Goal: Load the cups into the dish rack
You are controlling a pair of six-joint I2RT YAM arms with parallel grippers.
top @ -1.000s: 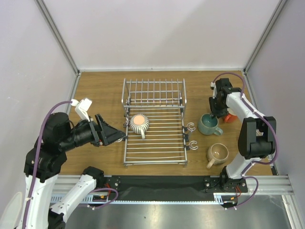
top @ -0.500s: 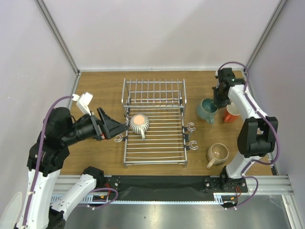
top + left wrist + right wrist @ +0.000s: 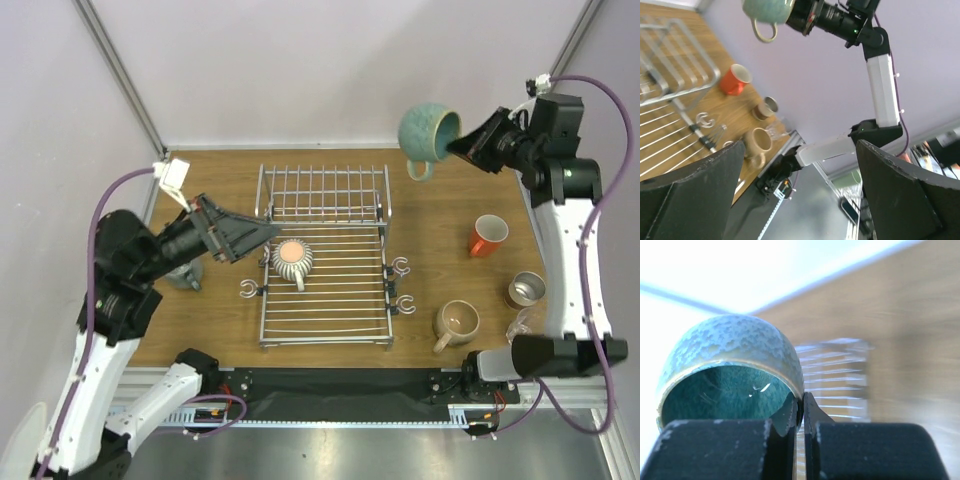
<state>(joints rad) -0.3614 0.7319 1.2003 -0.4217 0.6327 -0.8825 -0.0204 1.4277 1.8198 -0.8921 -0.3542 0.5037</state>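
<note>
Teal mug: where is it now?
In the top external view the teal mug is in the air at upper right, pinched by its rim in the right end effector, past the back right corner of the dish rack.

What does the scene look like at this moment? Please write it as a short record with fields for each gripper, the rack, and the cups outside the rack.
right gripper: shut on the rim of the teal mug, which is tilted and held in the air
left gripper: open, empty
dish rack: holds one ribbed cup on its flat base
right of rack, on the table: red-orange cup, beige mug, metal cup
left of rack: grey-green cup, partly hidden
</note>
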